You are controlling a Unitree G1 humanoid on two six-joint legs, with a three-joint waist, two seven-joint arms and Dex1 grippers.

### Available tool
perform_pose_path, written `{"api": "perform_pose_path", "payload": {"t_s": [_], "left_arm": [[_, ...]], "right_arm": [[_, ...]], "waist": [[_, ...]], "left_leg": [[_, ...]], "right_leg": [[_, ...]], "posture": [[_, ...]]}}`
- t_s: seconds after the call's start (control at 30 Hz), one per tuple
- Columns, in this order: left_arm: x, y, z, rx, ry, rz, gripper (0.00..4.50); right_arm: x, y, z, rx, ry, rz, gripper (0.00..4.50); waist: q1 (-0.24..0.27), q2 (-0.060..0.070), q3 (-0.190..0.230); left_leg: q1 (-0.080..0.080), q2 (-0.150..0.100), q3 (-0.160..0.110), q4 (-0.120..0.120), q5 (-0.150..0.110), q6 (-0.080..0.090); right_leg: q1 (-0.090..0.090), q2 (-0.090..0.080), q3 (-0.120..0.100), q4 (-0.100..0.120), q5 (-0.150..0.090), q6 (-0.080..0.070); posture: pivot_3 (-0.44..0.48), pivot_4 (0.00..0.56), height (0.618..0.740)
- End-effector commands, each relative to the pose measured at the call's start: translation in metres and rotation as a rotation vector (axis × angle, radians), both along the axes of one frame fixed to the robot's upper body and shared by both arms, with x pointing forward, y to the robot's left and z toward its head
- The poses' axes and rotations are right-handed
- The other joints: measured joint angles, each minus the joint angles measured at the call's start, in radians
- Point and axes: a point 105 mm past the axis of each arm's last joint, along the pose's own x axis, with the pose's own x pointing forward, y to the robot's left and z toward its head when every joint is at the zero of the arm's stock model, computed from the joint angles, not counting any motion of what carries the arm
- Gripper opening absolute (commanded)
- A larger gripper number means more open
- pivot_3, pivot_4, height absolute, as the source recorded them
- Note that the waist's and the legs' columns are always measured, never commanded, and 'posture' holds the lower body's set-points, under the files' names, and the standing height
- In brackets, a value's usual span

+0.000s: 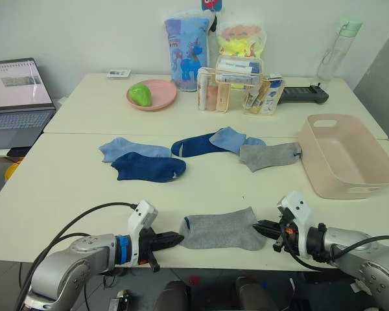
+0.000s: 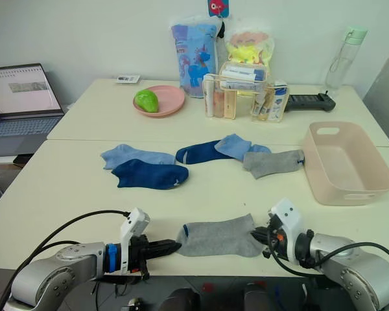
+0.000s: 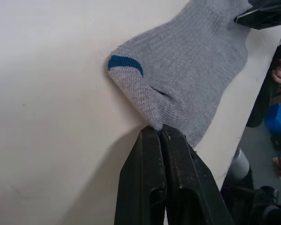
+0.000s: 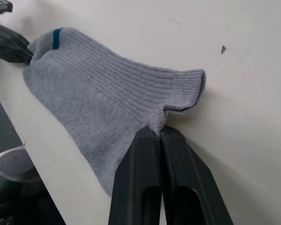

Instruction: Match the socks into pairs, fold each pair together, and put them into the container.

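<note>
cream table [image 1: 71,188], claws pinching grey sock [image 1: 222,230]

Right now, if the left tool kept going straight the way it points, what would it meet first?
The grey sock it already pinches; beyond that, likely the right tool gripping the opposite end.

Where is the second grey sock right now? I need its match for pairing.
In the left eye view, the second grey sock lies on the robot's right, overlapping a light blue sock and touching the pink container.
</note>
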Motion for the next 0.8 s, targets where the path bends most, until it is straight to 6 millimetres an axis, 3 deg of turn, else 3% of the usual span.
{"api": "perform_pose_path", "payload": {"t_s": [0.03, 0.17, 0.3, 0.4, 0.53, 0.67, 0.8], "left_arm": [[0.006, 0.003, -0.004, 0.049, -0.064, -0.003, 0.01], [0.002, 0.001, -0.008, 0.059, -0.042, -0.042, 0.01], [-0.008, -0.002, -0.011, 0.076, -0.057, -0.125, 0.01], [0.005, 0.0, -0.01, 0.074, -0.095, -0.066, 0.01], [0.009, 0.002, -0.006, 0.077, -0.115, -0.075, 0.83], [0.0, 0.012, -0.005, 0.077, -0.081, -0.086, 2.0], [0.004, 0.017, 0.003, 0.066, -0.122, -0.079, 3.14]], "right_arm": [[-0.002, -0.003, 0.005, -0.009, -0.009, 0.017, 0.0], [-0.001, -0.008, 0.004, -0.023, 0.001, 0.009, 0.0], [-0.003, -0.002, 0.006, -0.023, -0.03, 0.047, 0.0], [-0.001, 0.0, 0.006, -0.019, -0.048, 0.034, 0.0], [-0.004, -0.002, 0.006, -0.021, -0.046, 0.028, 1.01], [0.0, -0.02, 0.007, -0.068, -0.079, -0.029, 2.48], [0.0, -0.018, 0.022, -0.052, -0.17, 0.01, 3.91]], "waist": [[0.0, 0.0, 0.0], [0.0, 0.0, 0.0], [0.0, 0.0, 0.0], [0.0, 0.0, 0.0], [0.005, 0.0, 0.0], [0.001, 0.0, 0.0], [-0.005, 0.001, 0.0]], "left_leg": [[0.0, 0.0, 0.0, 0.0, 0.0, 0.0], [0.0, 0.0, 0.0, 0.0, 0.0, 0.0], [0.0, 0.0, 0.0, 0.0, 0.0, 0.0], [0.0, 0.0, 0.0, 0.0, 0.0, 0.0], [0.0, 0.0, 0.0, 0.0, 0.0, 0.0], [0.001, 0.0, 0.0, 0.0, 0.0, 0.0], [0.002, 0.001, 0.0, -0.001, 0.0, 0.0]], "right_leg": [[0.0, 0.0, 0.0, 0.0, 0.0, 0.0], [0.0, 0.0, 0.0, 0.0, 0.0, 0.0], [0.0, 0.0, 0.0, 0.0, 0.0, 0.0], [0.0, 0.0, 0.0, 0.0, 0.0, 0.0], [0.001, 0.0, 0.0, 0.0, 0.0, 0.0], [0.001, 0.0, 0.0, 0.0, 0.0, 0.0], [0.001, 0.001, 0.0, 0.001, 0.0, 0.0]], "posture": [[0.0, 0.15, 0.703], [0.0, 0.15, 0.703], [0.0, 0.15, 0.703], [0.0, 0.15, 0.703], [0.0, 0.15, 0.703], [0.0, 0.15, 0.703], [0.0, 0.15, 0.703]]}}
